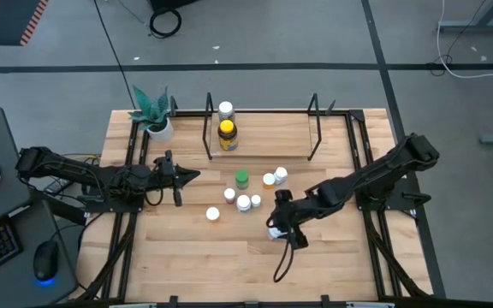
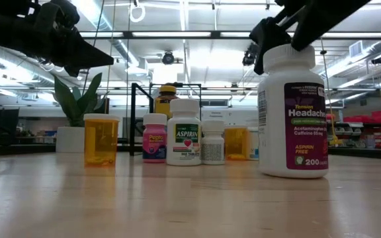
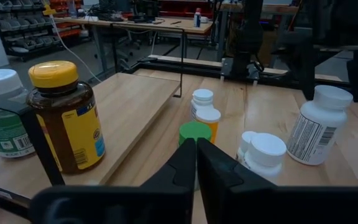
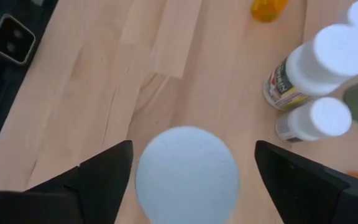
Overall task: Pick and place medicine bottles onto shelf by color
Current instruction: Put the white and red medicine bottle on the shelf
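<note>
We see the right gripper [image 1: 278, 224] poised over the big white headache bottle [image 2: 292, 110] standing near the table's [image 1: 195, 257] front edge, its fingers [image 4: 101, 171] spread wide on either side of the white cap [image 4: 187, 174] and not clamped on it. Over on the left, the left gripper [image 1: 193, 176] hangs above the wood with its fingers [image 3: 185, 165] pressed together and nothing held, pointing toward the loose cluster of bottles mid-table, the green-capped one [image 1: 241, 178] among them. On the shelf [image 1: 268, 137] at the back we spot two bottles already standing: an amber one with a yellow lid [image 1: 227, 134] and a white-capped one [image 1: 225, 109] just behind it.
</note>
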